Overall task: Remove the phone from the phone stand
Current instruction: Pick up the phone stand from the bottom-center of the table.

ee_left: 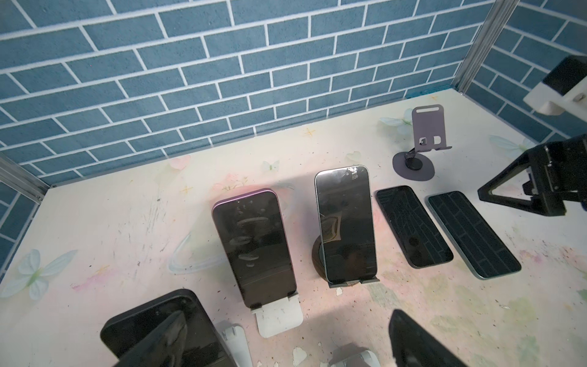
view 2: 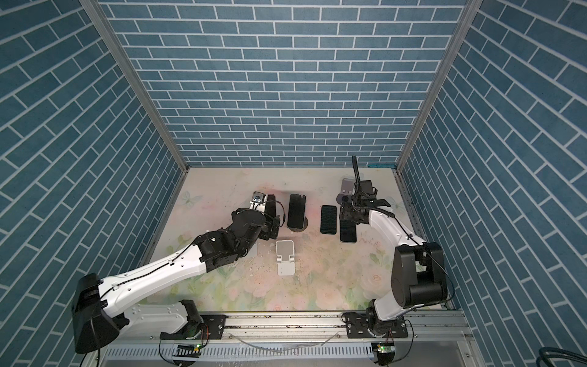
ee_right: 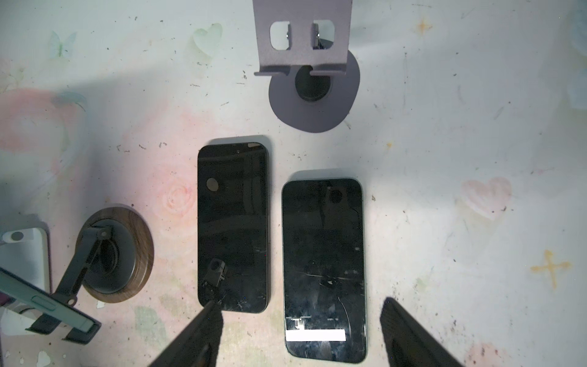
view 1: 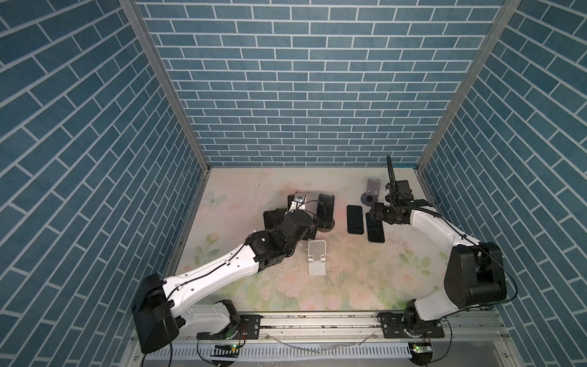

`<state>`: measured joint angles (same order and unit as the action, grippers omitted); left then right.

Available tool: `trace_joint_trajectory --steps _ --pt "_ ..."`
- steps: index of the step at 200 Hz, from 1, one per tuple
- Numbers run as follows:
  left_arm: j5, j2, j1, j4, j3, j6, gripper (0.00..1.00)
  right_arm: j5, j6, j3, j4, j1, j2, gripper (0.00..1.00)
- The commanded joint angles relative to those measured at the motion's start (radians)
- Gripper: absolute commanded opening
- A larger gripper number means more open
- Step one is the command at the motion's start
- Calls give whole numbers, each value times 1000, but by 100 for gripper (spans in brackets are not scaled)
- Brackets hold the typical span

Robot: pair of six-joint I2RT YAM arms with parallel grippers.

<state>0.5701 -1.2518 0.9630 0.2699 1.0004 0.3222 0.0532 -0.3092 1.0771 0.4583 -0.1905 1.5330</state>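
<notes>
- In both top views, centre: teal phone leaning on wood stand, not yet taken off.
- Right of it: flat phone and second flat phone, side by side on table.
- Grey stand at upper right and white stand at lower centre, both bare.
- Judged partly done: two phones off, others left on stands.
- Left wrist view, centre left: purple phone propped on low stand. Centre: teal phone, upright on its ledge.
- Lower left: black phone, tilted, support hidden.
- All three thin rounded slabs with dark screens and smudged glass.
- Bottom edge: left gripper, jaws spread wide, gripping nothing. One finger overlapping black phone in the frame; contact unclear.
- Next target among the three not clear.
- Right wrist view, bottom centre: right gripper, jaws mostly open, empty, hovering astride second flat phone, clear of its edges.
- Lower left: edge of teal phone resting on wood stand. Top centre: grey stand, bare.
</notes>
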Motion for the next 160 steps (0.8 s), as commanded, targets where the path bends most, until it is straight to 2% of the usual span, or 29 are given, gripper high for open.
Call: trace_joint_trajectory --steps 1,87,160 --pt "70 -21 27 40 27 27 100 4 12 -32 -16 -1 -17 80" --pt "134 -60 85 41 25 61 100 8 13 -36 -26 -1 -8 80" --pt "150 -130 136 134 88 124 100 -10 6 -36 -19 0 6 79"
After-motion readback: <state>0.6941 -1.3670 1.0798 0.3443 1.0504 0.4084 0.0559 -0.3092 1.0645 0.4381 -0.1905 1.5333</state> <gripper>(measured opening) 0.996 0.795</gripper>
